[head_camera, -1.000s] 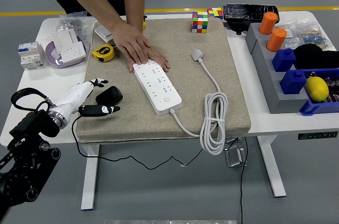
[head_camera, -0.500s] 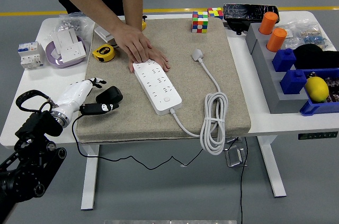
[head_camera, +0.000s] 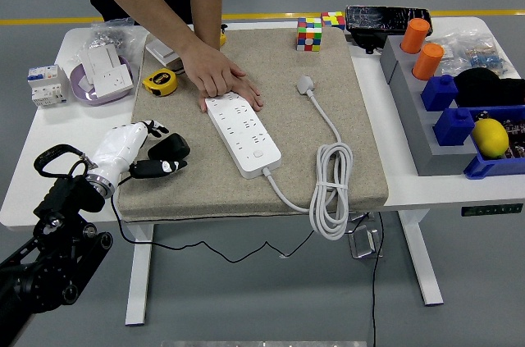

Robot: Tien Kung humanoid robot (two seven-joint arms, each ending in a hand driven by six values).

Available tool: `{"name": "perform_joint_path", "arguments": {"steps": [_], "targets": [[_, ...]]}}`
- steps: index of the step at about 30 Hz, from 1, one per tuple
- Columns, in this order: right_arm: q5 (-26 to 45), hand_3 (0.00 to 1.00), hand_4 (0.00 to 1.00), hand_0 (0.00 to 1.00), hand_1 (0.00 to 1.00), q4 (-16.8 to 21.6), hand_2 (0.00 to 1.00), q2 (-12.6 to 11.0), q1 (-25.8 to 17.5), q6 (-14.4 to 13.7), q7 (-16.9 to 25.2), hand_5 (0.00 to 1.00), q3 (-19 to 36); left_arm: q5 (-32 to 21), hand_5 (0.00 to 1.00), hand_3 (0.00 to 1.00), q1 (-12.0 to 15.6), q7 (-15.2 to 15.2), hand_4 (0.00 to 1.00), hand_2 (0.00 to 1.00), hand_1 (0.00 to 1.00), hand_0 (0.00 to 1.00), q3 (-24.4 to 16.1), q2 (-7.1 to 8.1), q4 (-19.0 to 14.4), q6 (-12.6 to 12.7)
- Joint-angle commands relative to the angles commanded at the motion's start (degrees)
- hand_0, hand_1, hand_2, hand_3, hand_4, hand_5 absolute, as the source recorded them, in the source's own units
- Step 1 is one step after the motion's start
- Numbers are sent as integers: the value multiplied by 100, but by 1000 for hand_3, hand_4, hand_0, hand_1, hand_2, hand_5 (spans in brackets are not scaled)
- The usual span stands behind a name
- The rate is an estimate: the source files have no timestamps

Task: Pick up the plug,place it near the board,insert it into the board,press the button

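Observation:
A black plug adapter [head_camera: 170,148] lies on the beige mat [head_camera: 361,158], left of the white power strip [head_camera: 243,133]. My left hand [head_camera: 150,148] reaches in from the lower left, fingers spread around the plug's left side, thumb below it and not closed on it. A person's hand [head_camera: 216,75] presses down on the strip's far end. The strip's button [head_camera: 257,152] shows near its front end. Its white cord runs to a coil [head_camera: 332,191] and ends in a white plug [head_camera: 306,84] at the upper middle of the mat.
A yellow tape measure [head_camera: 160,82] and a purple dish with white sockets [head_camera: 103,76] sit at the back left. Two colour cubes [head_camera: 310,34] stand at the back. Grey and blue bins with orange cylinders [head_camera: 429,61] and a lemon [head_camera: 490,137] fill the right side.
My left arm has crept forward and down slightly, the hand settling closer around the black plug. The person's hand stays on the strip, shifted slightly.

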Motion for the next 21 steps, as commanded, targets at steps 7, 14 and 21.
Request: {"name": "perform_joint_path", "arguments": {"steps": [7, 14, 21], "targets": [[60, 900, 998, 998, 946, -15, 894, 1, -1, -9, 28, 998, -27, 0, 352, 486, -76, 7, 998, 523, 658, 613, 109, 11, 99, 190], [134, 900, 998, 998, 945, -28, 892, -3, 15, -16, 61, 998, -68, 0, 314, 477, -117, 0, 998, 519, 651, 593, 190, 29, 173, 164], [153, 899, 998, 998, 944, -37, 891, 2, 14, -26, 73, 998, -75, 0, 308, 469, -124, 8, 998, 502, 626, 570, 200, 31, 177, 234]]}}
